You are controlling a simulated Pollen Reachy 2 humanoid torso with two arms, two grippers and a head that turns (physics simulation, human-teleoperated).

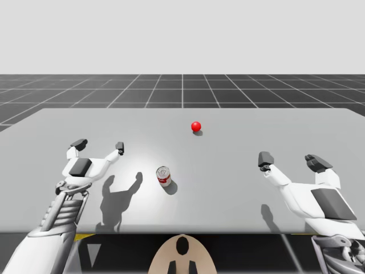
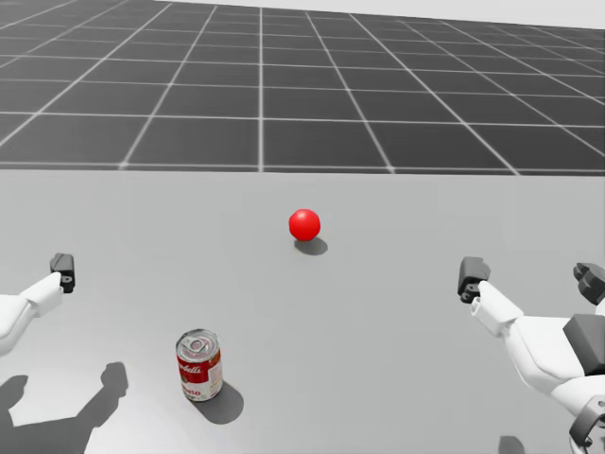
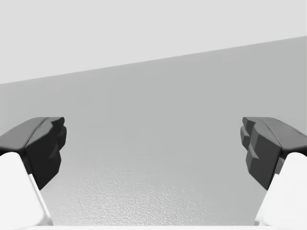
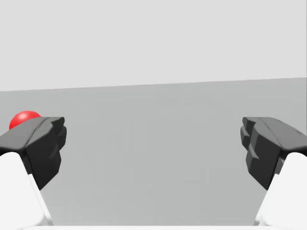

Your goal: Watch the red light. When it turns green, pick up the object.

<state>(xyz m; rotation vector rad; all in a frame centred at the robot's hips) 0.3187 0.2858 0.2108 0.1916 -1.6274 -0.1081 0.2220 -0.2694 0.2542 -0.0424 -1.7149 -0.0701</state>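
A red and white can stands upright on the grey table, near its front edge and left of the middle. Beyond it a red light ball rests on the table. My left gripper hovers open to the left of the can, apart from it, with bare table between its fingers. Far to the can's right my right gripper is open too. The red ball lies ahead of its one finger.
The grey table's far edge meets a dark gridded floor. Shadows of my left arm fall on the table beside the can.
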